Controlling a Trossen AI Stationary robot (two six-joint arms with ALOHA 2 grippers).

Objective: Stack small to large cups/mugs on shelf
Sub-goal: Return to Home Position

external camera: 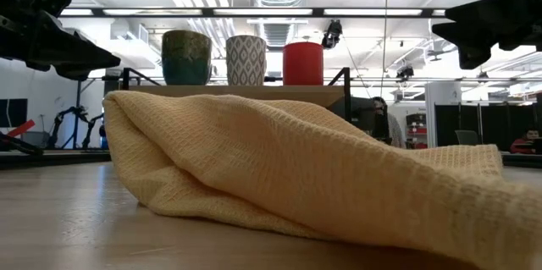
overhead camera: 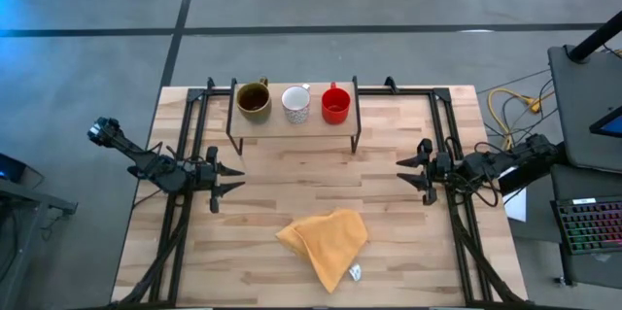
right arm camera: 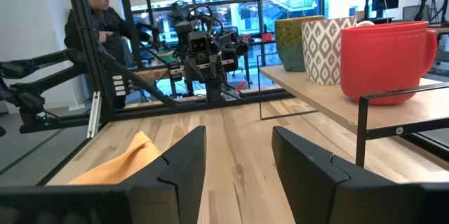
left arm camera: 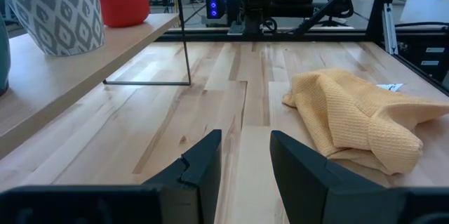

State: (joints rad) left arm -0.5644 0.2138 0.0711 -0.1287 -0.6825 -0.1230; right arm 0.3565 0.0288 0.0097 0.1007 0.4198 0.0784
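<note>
Three mugs stand upright in a row on the shelf at the far side of the table. From above we see the olive-brown mug on the left, the white mug in the middle and the red mug on the right. There are small gaps between them.

The left gripper hangs over the left side of the table, in front of the shelf. Its fingers are apart and hold nothing. The right gripper hangs over the right side and faces it. Its fingers are apart too, with nothing between them.

A yellow cloth lies crumpled on the table between the two arms.
</note>
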